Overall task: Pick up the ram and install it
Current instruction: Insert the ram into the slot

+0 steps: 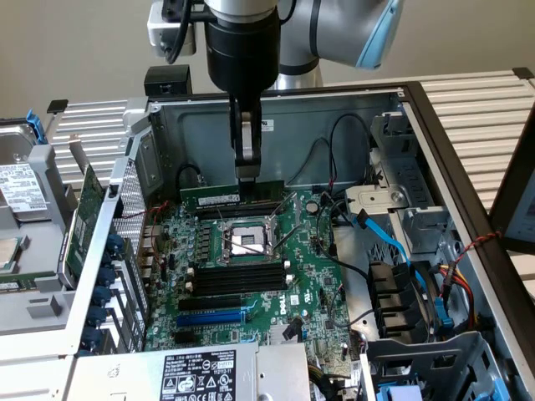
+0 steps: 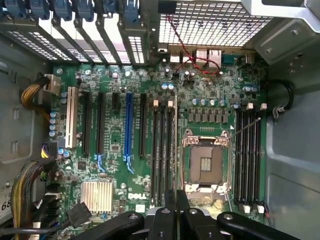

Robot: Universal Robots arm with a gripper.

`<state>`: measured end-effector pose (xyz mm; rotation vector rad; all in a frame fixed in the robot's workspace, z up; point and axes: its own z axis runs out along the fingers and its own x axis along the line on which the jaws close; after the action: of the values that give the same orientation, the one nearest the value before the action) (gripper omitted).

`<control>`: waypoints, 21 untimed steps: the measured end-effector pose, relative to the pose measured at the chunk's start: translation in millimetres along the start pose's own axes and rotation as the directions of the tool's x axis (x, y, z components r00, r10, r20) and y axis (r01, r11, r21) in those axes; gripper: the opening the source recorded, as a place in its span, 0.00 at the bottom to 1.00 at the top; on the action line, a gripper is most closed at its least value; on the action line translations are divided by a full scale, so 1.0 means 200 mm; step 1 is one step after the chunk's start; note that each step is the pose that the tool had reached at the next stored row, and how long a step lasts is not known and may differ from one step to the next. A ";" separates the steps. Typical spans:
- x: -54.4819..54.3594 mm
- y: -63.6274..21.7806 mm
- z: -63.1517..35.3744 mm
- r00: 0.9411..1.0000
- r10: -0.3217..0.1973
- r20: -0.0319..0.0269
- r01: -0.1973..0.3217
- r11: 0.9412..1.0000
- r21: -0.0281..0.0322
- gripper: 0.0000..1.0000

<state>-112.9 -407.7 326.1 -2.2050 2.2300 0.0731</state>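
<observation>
Vertically, arm (image 1: 242, 50) over the motherboard (image 1: 276, 288), jaws tight on the ram (image 1: 213, 194)

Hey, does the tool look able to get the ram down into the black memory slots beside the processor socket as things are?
Probably yes. The tool, shut on the ram, hangs just over the memory slots. They look empty, and no cable seems to cross them.

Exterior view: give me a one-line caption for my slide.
Gripper shut on the ram, holding it on edge at the black memory slots beside the empty CPU socket in an open computer case.
</observation>
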 end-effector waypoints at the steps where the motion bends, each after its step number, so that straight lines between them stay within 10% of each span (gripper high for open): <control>1: 0.00 0.000 0.009 1.000 0.000 0.000 0.000 1.000 0.000 0.13; 21: 0.03 -0.006 0.190 1.000 0.000 0.002 0.000 1.000 0.000 0.13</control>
<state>-112.9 -411.3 287.9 -2.2041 2.2292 0.0750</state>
